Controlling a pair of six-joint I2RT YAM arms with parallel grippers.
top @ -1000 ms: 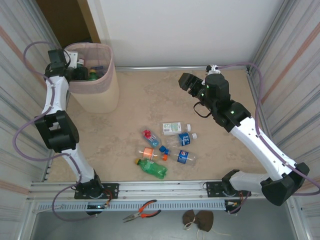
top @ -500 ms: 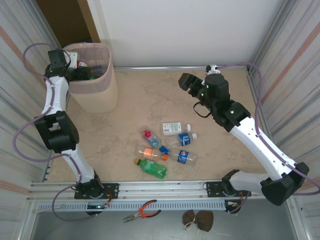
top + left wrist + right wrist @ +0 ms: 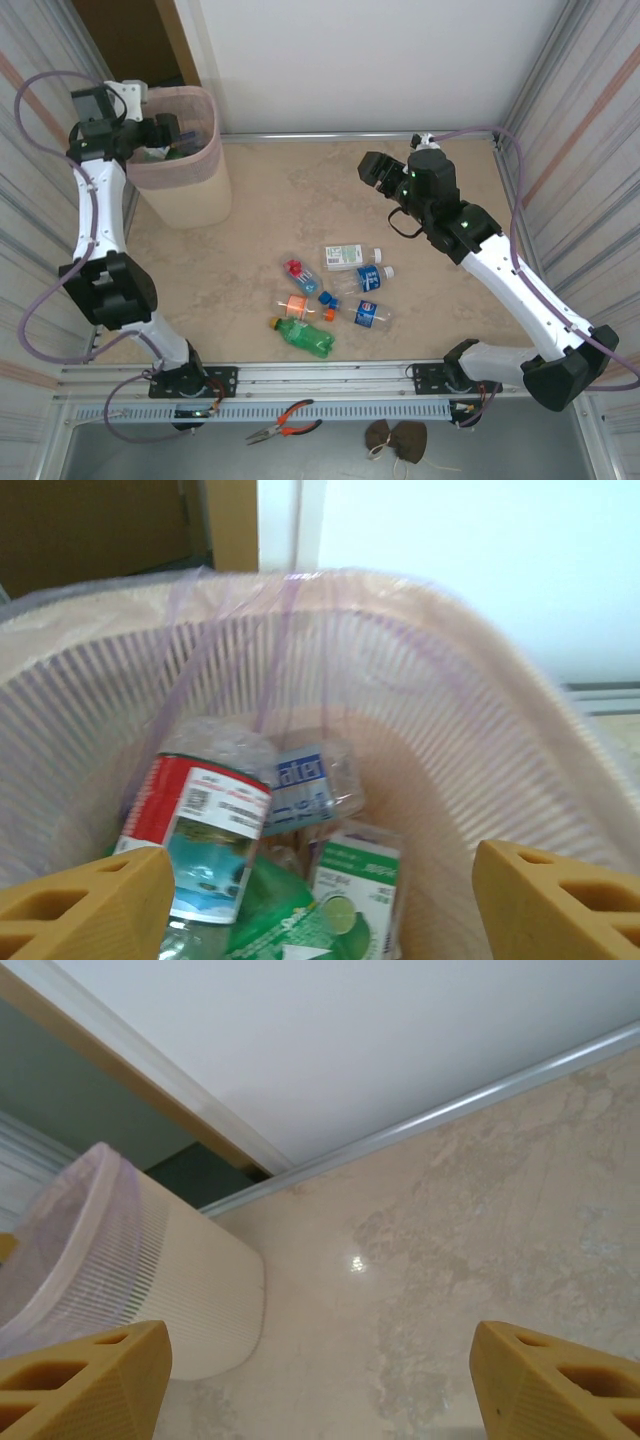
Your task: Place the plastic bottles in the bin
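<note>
Left claw [image 3: 168,130] is at the mouth of the bin [image 3: 195,195], which stands at the far-left corner of the bench [image 3: 300,190]. Its jaws are apart with nothing between them.

The left wrist view looks down into the bin. A red-and-teal-label bottle [image 3: 200,830], a blue-label water bottle [image 3: 305,780] and a green-label bottle [image 3: 352,885] are piled at the bottom. The pink liner [image 3: 300,610] lies against the ribbed wall.

Right claw [image 3: 372,168] hangs above the far-right part of the bench, spread wide and empty, aimed toward the bin.

About six bottles lie on their sides, clustered mid-bench toward the near edge:
- white-label bottle [image 3: 350,257]
- red-cap bottle [image 3: 298,272]
- orange-label bottle [image 3: 295,304]
- Pepsi-label bottle [image 3: 366,315]
- green bottle [image 3: 306,338], nearest the edge

Pliers [image 3: 285,420] sit on the ledge in front of the rail.
</note>
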